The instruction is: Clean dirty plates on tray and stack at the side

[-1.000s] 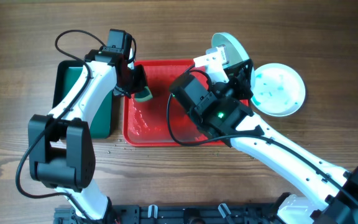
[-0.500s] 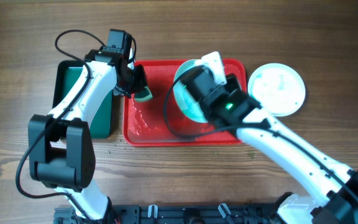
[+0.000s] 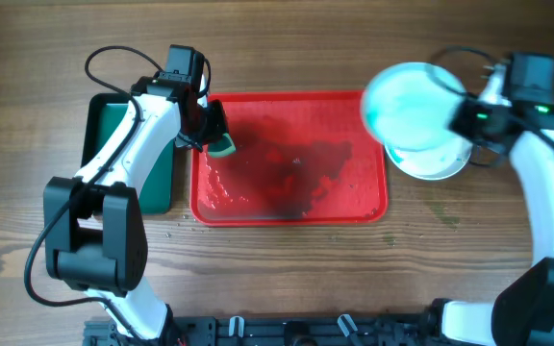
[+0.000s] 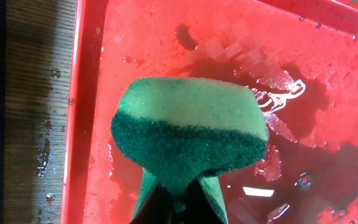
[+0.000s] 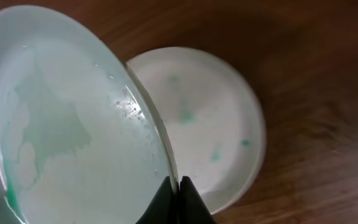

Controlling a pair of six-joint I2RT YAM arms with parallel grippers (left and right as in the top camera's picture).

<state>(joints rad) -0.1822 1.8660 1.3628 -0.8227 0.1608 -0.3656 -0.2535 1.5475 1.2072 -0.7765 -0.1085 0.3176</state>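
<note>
My right gripper (image 3: 462, 117) is shut on the rim of a pale plate (image 3: 410, 106) and holds it tilted above a second plate (image 3: 439, 161) that lies on the table right of the red tray (image 3: 373, 197). In the right wrist view the held plate (image 5: 61, 137) shows faint green smears and the plate below it (image 5: 210, 118) has small green flecks. My left gripper (image 3: 212, 135) is shut on a green sponge (image 4: 188, 134) over the tray's wet left part (image 4: 92, 93). No plate lies on the tray.
A dark green tray (image 3: 113, 125) stands left of the red tray. The red tray's floor is wet with dark patches (image 3: 301, 168). Bare wooden table surrounds both trays.
My right arm has swung from over the tray to the right, carrying the plate above the plate on the table. The left arm and sponge have not moved.
</note>
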